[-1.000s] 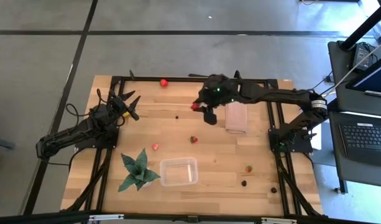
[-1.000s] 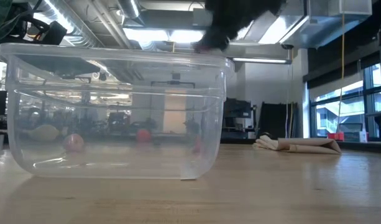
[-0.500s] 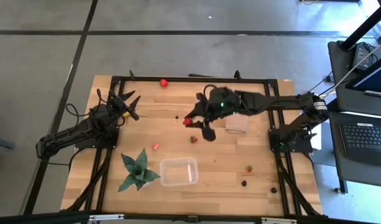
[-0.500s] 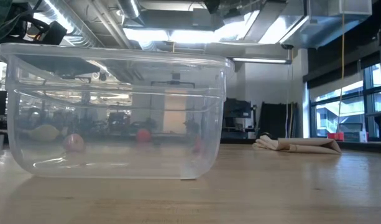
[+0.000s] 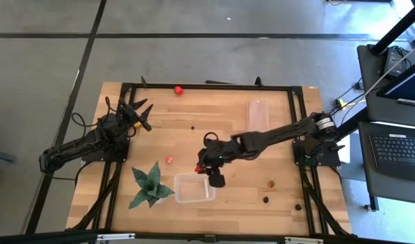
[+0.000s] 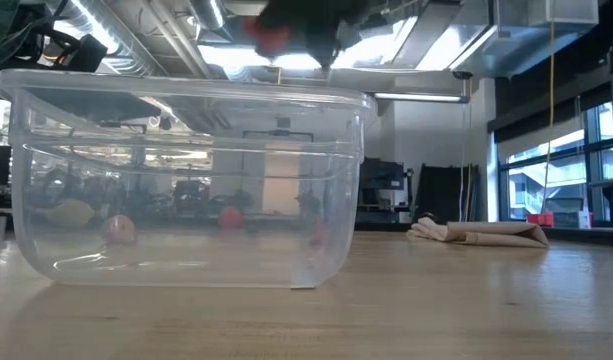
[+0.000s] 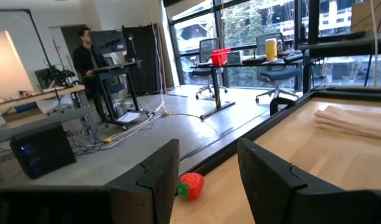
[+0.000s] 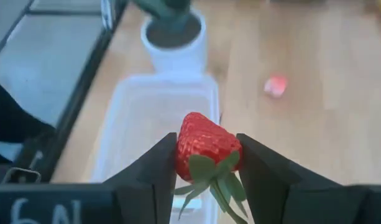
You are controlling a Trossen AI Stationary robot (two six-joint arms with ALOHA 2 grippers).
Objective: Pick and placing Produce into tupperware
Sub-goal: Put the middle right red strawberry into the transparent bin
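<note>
One strawberry (image 8: 206, 144) sits clenched in the right claw (image 8: 206, 171) above the tupperware (image 8: 154, 130) — left claw (image 7: 206, 180) parted, no legible writing.

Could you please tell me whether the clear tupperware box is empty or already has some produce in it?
Empty. The high view shows only bare plastic inside the tupperware; the strawberry is held in the right claw, above the box's rim.

Looking straight down overhead; sitting level beside the tupperware (image 6: 186, 180); riding each wrist; sharing the right gripper's (image 8: 206, 155) strawberry (image 8: 206, 146).
</note>
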